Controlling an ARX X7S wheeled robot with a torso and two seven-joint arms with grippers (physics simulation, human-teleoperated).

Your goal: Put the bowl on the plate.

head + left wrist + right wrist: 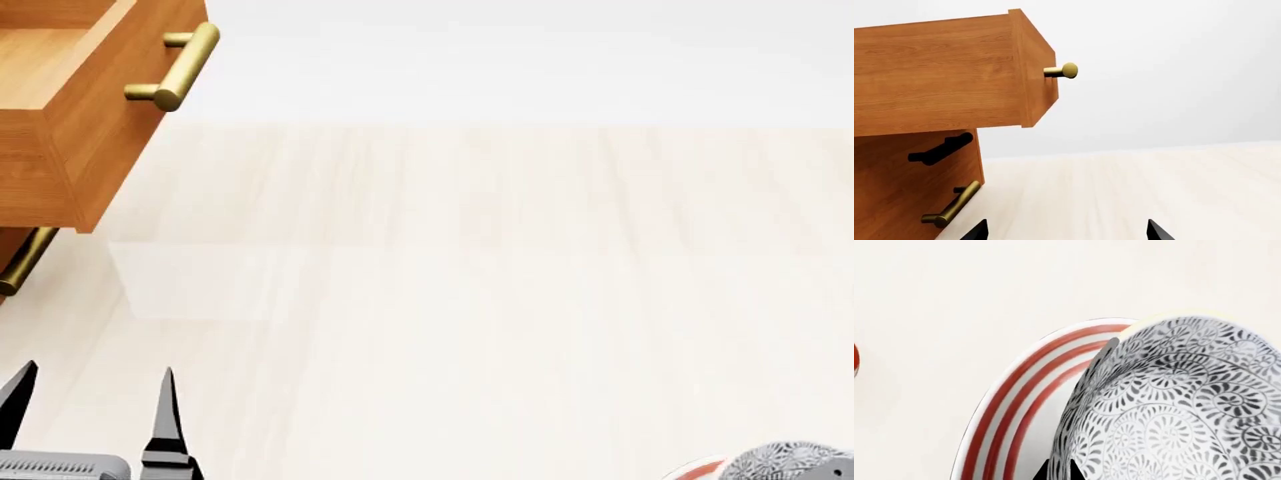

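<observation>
Fingertips of the right gripper (1057,471) show only as two dark points at the edge of the right wrist view, one on each side of the bowl (1174,410) wall, so the jaws appear closed on the bowl's rim. Just past the gripper, the patterned bowl overlaps the plate (1007,410), whose red rings curve out beside it; whether the bowl rests on the plate or hangs above it cannot be told. The left gripper (91,410) stands open and holds nothing, its two black fingers well apart over the pale floor (507,300). Ahead of it, a wooden cabinet (901,190) has a drawer (80,110) pulled out, with a brass handle (174,68).
</observation>
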